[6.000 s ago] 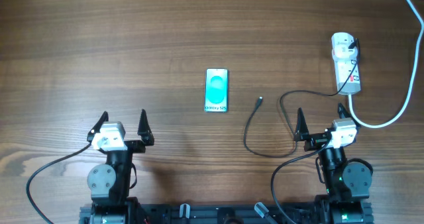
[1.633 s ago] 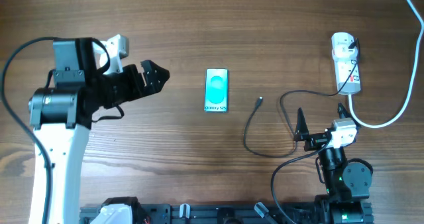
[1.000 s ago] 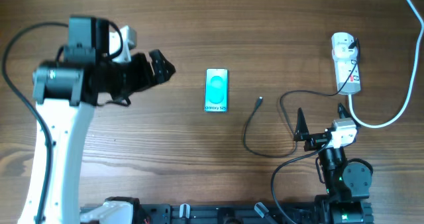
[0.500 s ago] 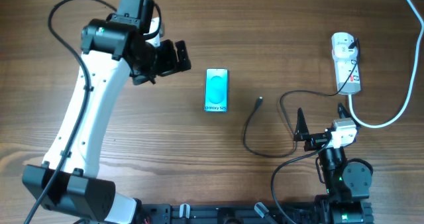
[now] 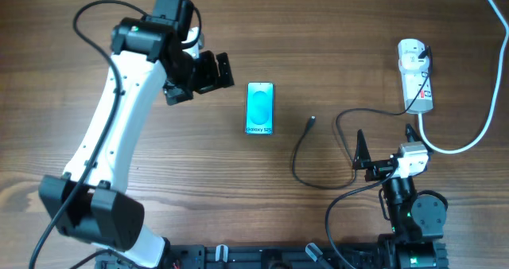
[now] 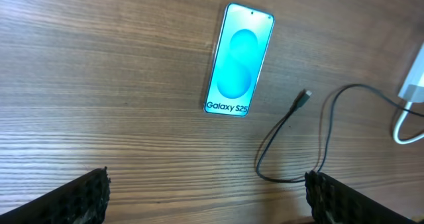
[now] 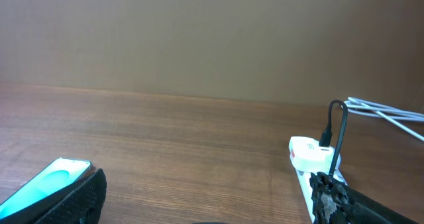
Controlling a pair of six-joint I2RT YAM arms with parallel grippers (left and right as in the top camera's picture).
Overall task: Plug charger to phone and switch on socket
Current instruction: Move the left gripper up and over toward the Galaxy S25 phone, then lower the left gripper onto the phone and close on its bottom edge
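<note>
The flat rectangular smartphone (image 5: 260,108) lies face up, cyan screen lit. The thin black charger cable (image 5: 295,165) loops to its right, with its connector tip (image 5: 312,122) free and apart from the phone. The other end is plugged into the white oblong power strip (image 5: 415,86) at the far right.

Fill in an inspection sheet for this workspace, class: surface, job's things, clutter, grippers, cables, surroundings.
Surface: wooden table, brown grain.
Job's things: phone flat, screen up, unplugged; charger tip lies apart to its right; socket at far right.
Clutter: nothing seen.
Grippers: left gripper open, empty, above the table left of the phone; right gripper open, empty, near its base.
Cables: charger loops over to the socket; white cord curves off toward the right edge.
Surroundings: plain brown wall behind the table.
</note>
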